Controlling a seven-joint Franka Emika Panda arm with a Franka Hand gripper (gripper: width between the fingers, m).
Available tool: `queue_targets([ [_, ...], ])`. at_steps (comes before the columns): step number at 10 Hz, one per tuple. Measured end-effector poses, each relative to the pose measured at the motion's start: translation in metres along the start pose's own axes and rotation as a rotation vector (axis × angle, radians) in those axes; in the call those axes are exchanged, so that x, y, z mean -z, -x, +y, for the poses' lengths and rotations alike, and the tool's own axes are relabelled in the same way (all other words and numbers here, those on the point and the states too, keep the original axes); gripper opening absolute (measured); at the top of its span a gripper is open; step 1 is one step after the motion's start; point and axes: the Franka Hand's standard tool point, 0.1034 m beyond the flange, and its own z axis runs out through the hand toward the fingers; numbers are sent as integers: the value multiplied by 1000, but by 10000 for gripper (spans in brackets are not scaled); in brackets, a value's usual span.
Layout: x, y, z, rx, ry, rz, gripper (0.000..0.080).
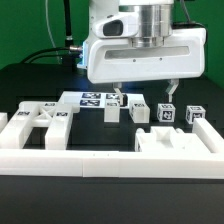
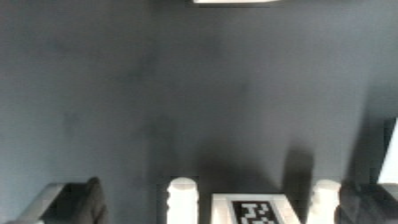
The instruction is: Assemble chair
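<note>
Black matte tabletop [image 1: 35, 88] under gripper [image 1: 145, 96]; fills most of wrist view. Marker board [image 1: 88, 98] flat on tabletop, just beside gripper on exterior view's left, several tags face up. Long plain white border rail [image 1: 100, 163] in front of gripper, camera side. Black cable [image 1: 66, 28] behind and above gripper, against green backdrop.

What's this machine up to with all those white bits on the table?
A robot arm is partway through putting a chair together from loose white plastic pieces. Its pincer hangs open over a row of small tagged blocks and holds nothing. The wrist view shows one tagged piece lying between the fingers, not gripped. Larger white pieces lie apart nearby, waiting.
</note>
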Motion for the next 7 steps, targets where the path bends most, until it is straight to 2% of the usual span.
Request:
queue_targets([
  [1, -1, 1, 0, 0, 0, -4, 649],
  [2, -3, 12, -3, -29, -9, -99, 649],
  [3, -10, 29, -5, -91, 5, -221, 649],
  [4, -17, 41, -5, -93, 3, -325, 649],
  [7, -18, 38, -7, -92, -10, -496, 649],
])
